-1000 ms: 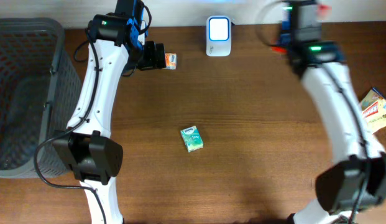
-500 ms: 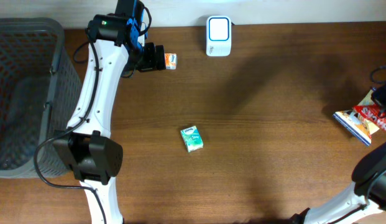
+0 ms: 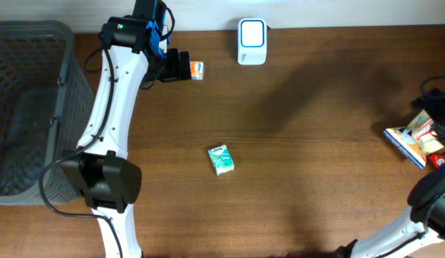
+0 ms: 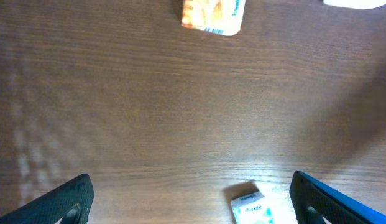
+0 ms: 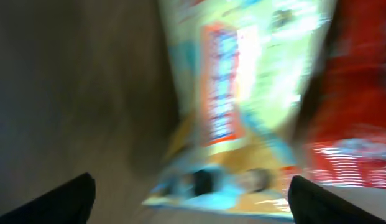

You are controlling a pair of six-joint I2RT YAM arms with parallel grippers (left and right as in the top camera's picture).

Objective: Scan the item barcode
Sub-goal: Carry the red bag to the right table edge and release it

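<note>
Green and small, a box (image 3: pixel 221 159) lies alone on the brown bench (image 3: pixel 315 143), nearest the arm bases and well apart from everything else. Further out, at the right edge, overlapping flat packets (image 3: pixel 408 140) form a loose pile. The right fingers (image 5: pixel 62 202) hover just over it, spread wide with nothing between them. I take these packets as items already put down, the red one just now by the right gripper. At the far edge a tiny orange packet (image 3: pixel 197 69) sits just beside the left fingers (image 4: pixel 62 202), also fully spread and empty. The white scanner (image 3: pixel 251 32) stands a little to its right.

The right wrist view is badly smeared, so aim there looks uncertain. Dropping more on overlapped, glossy packets could slide one off the bench edge. A flat packet may also come up with its barcode turned away from the scanner.

The left arm (image 3: pixel 111 107) stretches from its near-left base straight to the far edge, wrist bent rightward. The right arm (image 3: pixel 430 208) is mostly out of frame, curling from the near-right corner over the pile.
</note>
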